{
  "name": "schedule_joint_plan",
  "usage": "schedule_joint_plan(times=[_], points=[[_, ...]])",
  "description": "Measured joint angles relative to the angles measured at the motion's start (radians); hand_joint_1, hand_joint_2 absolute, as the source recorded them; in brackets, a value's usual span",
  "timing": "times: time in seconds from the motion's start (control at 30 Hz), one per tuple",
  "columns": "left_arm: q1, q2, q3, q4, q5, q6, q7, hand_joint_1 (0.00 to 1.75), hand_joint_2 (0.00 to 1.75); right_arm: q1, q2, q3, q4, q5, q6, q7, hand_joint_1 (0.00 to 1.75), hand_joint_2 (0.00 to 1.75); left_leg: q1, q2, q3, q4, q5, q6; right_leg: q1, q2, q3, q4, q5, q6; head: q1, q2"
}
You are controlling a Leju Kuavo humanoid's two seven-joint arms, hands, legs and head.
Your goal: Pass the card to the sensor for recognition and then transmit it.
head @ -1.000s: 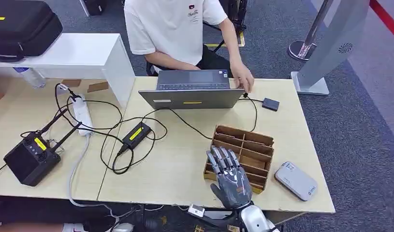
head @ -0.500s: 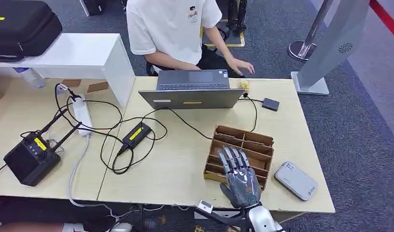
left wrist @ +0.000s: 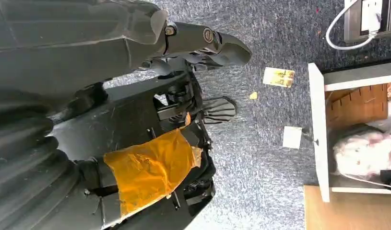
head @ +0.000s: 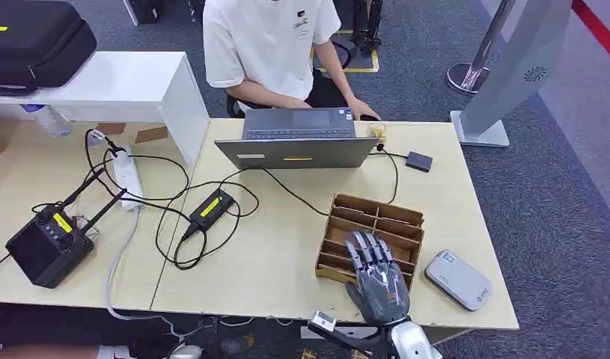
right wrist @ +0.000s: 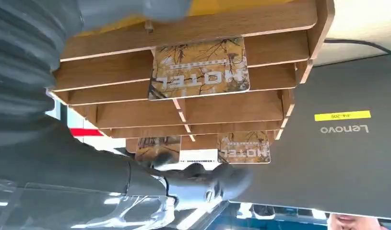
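A wooden slotted card holder (head: 378, 218) stands on the table's right part. My right hand (head: 376, 274) hovers over its near side, fingers spread and straight, holding nothing. In the right wrist view a brown "HOTEL" card (right wrist: 198, 67) lies in one slot, and two more cards (right wrist: 243, 148) sit in farther slots beside my dark fingers (right wrist: 203, 178). A grey card reader (head: 457, 280) lies to the right of the holder. My left hand (left wrist: 203, 40) hangs beside my body over the carpet, fingers extended, with nothing in it.
A grey laptop (head: 298, 142) stands behind the holder, with a person (head: 268, 45) seated at it. A small black box (head: 419, 161) on a cable lies right of the laptop. Cables, a power brick (head: 210, 207) and a black unit (head: 43, 250) occupy the left.
My right hand has shifted to the right and a little nearer over the holder. The person's hand has drawn back from the laptop's right corner.
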Motion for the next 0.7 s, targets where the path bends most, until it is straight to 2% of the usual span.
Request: schedule_joint_plan(times=[0.7], points=[[0.001, -0.001, 0.006, 0.000, -0.032, 0.015, -0.016, 0.00, 1.75, 0.003, 0.001, -0.053, 0.012, -0.040, -0.003, -0.082, 1.75, 1.75, 0.000, 0.000, 0.000, 0.000, 0.000, 0.000, 0.000, 0.000, 0.000, 0.000, 0.000, 0.000, 0.000, 0.000]])
